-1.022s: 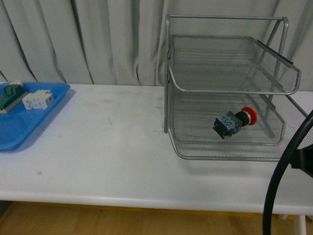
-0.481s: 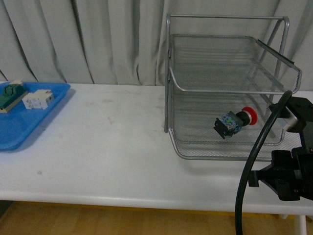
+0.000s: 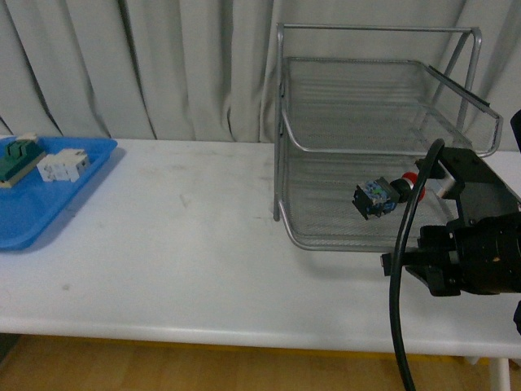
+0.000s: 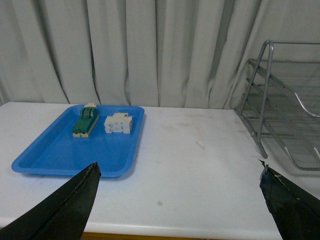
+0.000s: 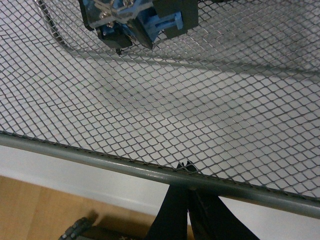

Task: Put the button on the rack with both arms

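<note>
White table (image 3: 187, 244) with blue tray (image 3: 32, 204) and wire rack (image 3: 366, 147).

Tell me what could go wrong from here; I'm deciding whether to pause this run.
1. The red-capped push-button switch lies loose on its side on a lower tier of the silver wire-mesh rack. The right gripper sits against the front rim, so a nudge might roll the switch.
2. The black cable loops just in front of the rack and could snag the rim.

The red-capped button (image 3: 381, 195) lies on its side in a lower tier of the silver three-tier wire-mesh rack (image 3: 281, 147), cap toward the right.
</note>
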